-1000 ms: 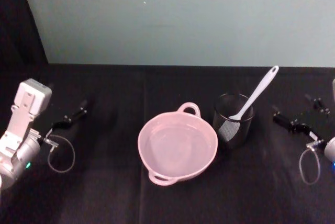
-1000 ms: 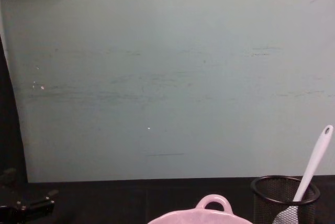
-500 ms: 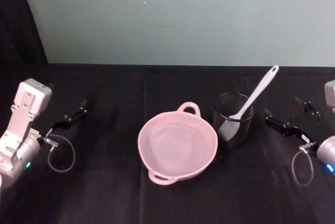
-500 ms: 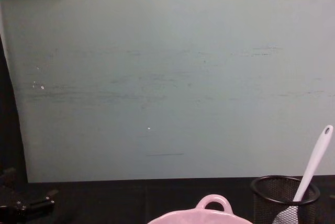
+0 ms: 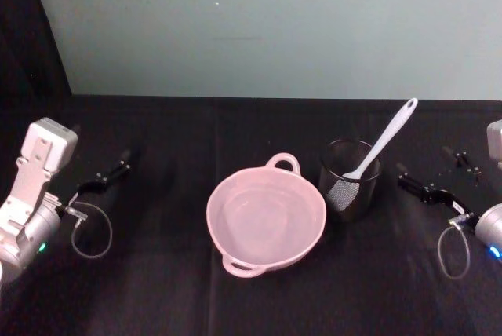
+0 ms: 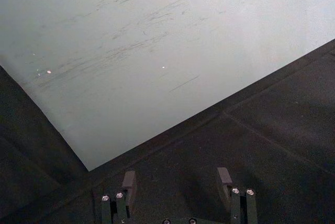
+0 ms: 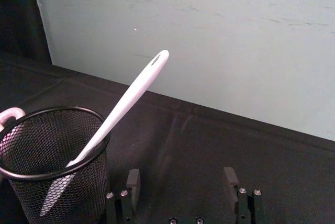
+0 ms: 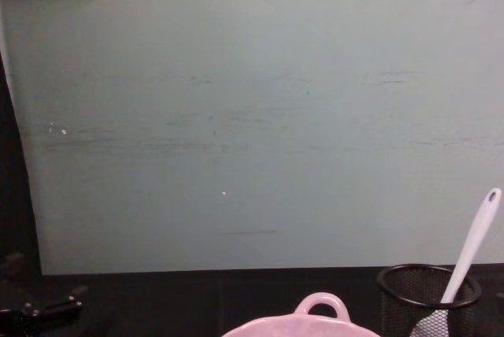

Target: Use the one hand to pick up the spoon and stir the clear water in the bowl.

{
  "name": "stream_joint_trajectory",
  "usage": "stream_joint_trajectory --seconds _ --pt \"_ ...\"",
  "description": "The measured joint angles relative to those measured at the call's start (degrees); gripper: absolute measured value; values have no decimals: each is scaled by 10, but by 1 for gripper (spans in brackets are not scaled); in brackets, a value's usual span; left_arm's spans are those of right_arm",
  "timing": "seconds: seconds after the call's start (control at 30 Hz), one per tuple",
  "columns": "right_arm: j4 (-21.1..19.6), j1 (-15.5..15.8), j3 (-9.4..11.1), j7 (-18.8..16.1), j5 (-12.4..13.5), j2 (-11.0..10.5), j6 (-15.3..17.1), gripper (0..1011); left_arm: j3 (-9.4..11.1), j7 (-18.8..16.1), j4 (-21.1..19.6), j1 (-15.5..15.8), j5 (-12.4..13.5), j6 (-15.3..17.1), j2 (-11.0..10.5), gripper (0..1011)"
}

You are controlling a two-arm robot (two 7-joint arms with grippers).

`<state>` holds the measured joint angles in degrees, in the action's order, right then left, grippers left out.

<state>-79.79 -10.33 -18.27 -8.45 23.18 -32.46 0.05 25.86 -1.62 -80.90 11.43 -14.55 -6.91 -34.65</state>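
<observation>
Spoon point(image 5: 384, 141) untouched so far: the right hand point(image 5: 427, 183) hangs over the black bench point(image 5: 157, 273) off to the right of the mesh cup point(image 5: 349, 180), its two fingers point(image 7: 133, 179) spread wide with nothing between them, touching nothing. From the right wrist view the spoon's handle leans up out of the cup toward that hand, the oval hole at its tip high against the pale wall point(image 5: 274, 30), while the flat head sits down inside the mesh at the bottom. Just left of the cup, close to it, stands the pink bowl point(image 5: 266, 217), upright, one loop handle toward the wall and one toward the robot, with clear water inside. Well apart on the far left of the bench, the left hand point(image 5: 110, 177) is parked low, its fingers likewise spread and empty.
</observation>
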Motion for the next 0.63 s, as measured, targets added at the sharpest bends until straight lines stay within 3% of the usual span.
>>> stream_joint_trajectory --seconds 0.63 --pt "-1 0 0 1 1 -1 1 1002 0 0 0 0 0 0 0 1005"
